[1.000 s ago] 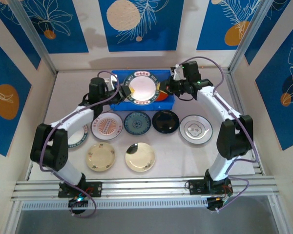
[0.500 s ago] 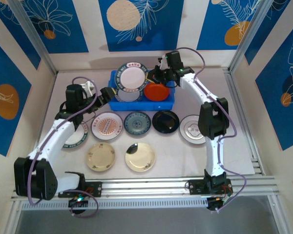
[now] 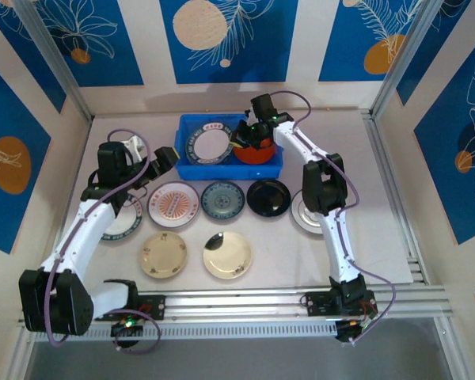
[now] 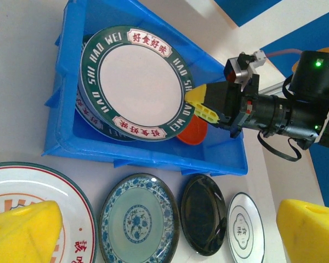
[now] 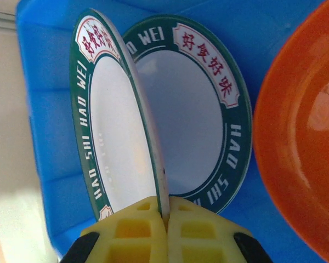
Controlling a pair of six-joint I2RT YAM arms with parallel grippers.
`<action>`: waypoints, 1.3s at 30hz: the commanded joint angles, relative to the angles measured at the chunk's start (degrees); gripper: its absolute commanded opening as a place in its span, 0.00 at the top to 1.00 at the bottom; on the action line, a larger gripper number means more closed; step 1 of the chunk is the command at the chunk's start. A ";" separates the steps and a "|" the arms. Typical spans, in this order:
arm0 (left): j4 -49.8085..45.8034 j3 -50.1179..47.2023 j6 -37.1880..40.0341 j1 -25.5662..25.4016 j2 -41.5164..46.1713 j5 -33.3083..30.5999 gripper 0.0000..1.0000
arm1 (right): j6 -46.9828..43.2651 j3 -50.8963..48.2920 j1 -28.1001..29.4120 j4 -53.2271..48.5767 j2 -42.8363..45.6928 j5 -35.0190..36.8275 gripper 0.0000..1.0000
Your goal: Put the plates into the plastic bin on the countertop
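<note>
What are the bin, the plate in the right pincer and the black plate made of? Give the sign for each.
Bin: likely moulded plastic, uniform bright blue, dull sheen. Held plate: melamine or glazed ceramic, unclear; thin rim, printed lettering. Black plate: same doubt; glossy, bright reflections.

The left arm (image 3: 83,233) is held bent at the elbow, and the left gripper (image 3: 152,154) is spread wide, empty. The right arm (image 3: 332,237) is stretched far forward; the right gripper (image 5: 165,216) is clamped on a green-rimmed plate (image 5: 118,148), face up at a slant.
</note>
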State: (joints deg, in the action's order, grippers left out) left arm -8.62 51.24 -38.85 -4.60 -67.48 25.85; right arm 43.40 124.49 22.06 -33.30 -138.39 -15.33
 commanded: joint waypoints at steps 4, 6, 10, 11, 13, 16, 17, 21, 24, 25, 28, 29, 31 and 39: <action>0.54 -0.89 0.28 0.76 -0.72 0.96 0.00 | 0.81 5.37 0.55 -1.07 -3.28 -1.52 1.00; 0.59 -1.06 0.22 0.74 -0.89 0.96 0.00 | 0.72 7.81 0.62 -2.35 -5.38 -2.05 1.00; 1.41 -1.93 -0.42 0.78 -0.63 1.00 0.00 | 0.76 11.08 0.81 -4.21 -8.52 -2.85 1.00; 1.56 -2.02 -0.52 0.73 -0.63 0.97 0.00 | 0.81 11.36 0.87 -4.24 -8.93 -2.86 1.00; 1.63 -2.23 -0.62 0.72 -0.59 0.88 0.00 | 0.42 12.31 1.05 -4.85 -9.72 -2.34 1.00; 1.36 -2.27 -0.54 0.80 -0.59 0.65 0.00 | -0.88 14.15 1.31 -6.82 -10.74 -1.09 1.00; 1.36 -2.23 -0.53 0.73 -0.71 0.62 0.00 | -1.23 14.37 1.39 -7.33 -10.86 -0.69 0.96; 1.42 -2.13 -0.61 0.66 -0.89 0.28 0.00 | -3.01 15.29 1.90 -9.61 -10.68 1.69 0.75; 1.76 -2.20 -0.67 0.65 -1.15 0.29 0.00 | -4.27 16.43 2.28 -11.58 -10.68 3.79 0.68; 1.90 -2.21 -0.75 0.69 -1.16 0.25 0.00 | -4.65 16.74 2.49 -12.00 -10.68 4.41 0.68; 2.38 -2.25 -0.88 0.65 -1.33 0.26 0.00 | -5.30 17.48 2.94 -13.36 -10.52 6.43 0.67; 2.47 -2.12 -1.03 0.65 -1.40 0.19 0.00 | -5.43 17.77 3.03 -13.85 -10.50 7.15 0.67; 2.56 -2.11 -0.98 0.65 -1.45 0.30 0.00 | -5.99 18.47 3.29 -15.06 -10.59 8.87 0.67; 3.61 -2.73 -1.22 0.60 -2.28 0.56 0.00 | -9.38 21.68 4.82 -20.22 -11.05 15.25 0.62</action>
State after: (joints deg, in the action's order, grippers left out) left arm -7.01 49.04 -39.64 -4.60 -68.95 25.85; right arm 36.49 143.22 25.78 -50.11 -148.79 -3.14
